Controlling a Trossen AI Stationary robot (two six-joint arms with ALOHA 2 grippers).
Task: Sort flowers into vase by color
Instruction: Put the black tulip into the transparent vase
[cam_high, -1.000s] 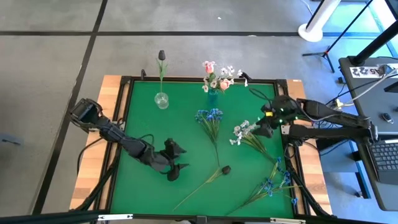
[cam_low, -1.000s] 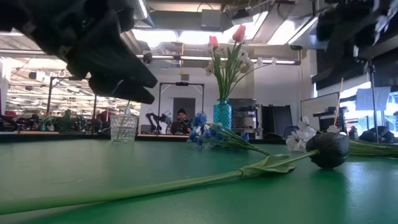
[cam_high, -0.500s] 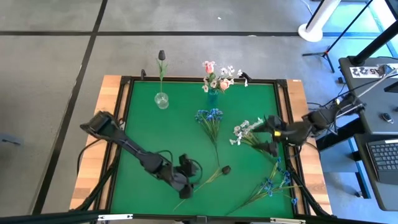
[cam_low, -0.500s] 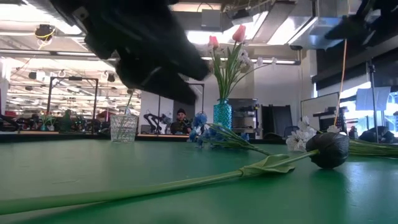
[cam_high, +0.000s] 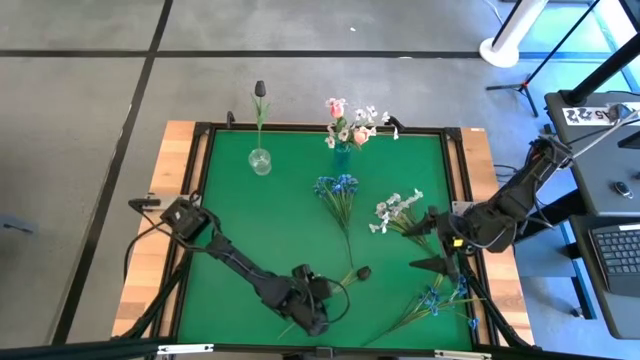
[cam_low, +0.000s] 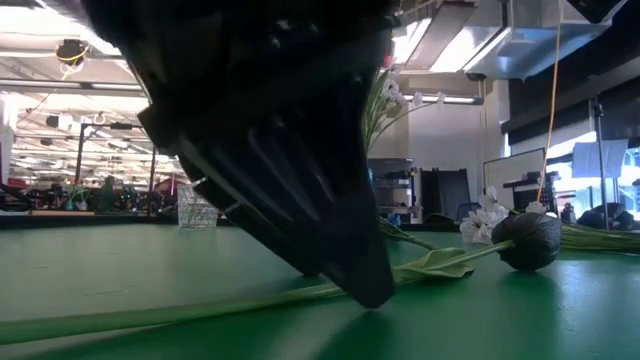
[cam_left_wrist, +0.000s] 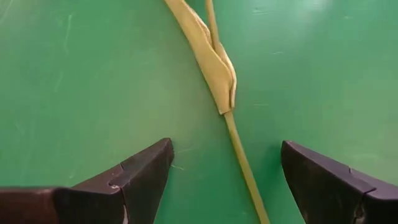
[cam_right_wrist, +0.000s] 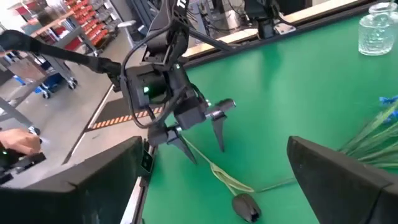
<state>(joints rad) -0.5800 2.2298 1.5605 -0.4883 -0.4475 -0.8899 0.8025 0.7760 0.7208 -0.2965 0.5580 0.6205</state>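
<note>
Left gripper (cam_left_wrist: 227, 171) stands low over the mat with its fingers (cam_left_wrist: 146, 171) spread, one on each side of the dark tulip's stem (cam_left_wrist: 239, 158). This straddle lets the fingers close across the thin stem rather than along it. Neither finger touches the stem yet.

The dark tulip (cam_high: 363, 272) lies flat near the front middle of the mat (cam_high: 290, 210), bud pointing away from the gripper, stem running back under it. A folded leaf (cam_left_wrist: 214, 68) lies along the stem just beyond the fingers, so the grasp point sits on bare stem, clear of the leaf. Judged from this, the step in hand is the pick; the closing has not begun.

The clear vase (cam_high: 260, 161) at the back left already holds one dark tulip (cam_high: 260, 89), so it is the likely destination. The blue vase (cam_high: 342, 157) beside it holds pink and white flowers.

Loose flowers lie flat on the mat: a blue cluster (cam_high: 338, 186) near the centre, a white spray (cam_high: 396, 210) to its right, and blue stems (cam_high: 432, 299) at the front right.

Right gripper (cam_high: 430, 240) hovers just beside the white spray with its fingers wide apart, holding nothing.
</note>
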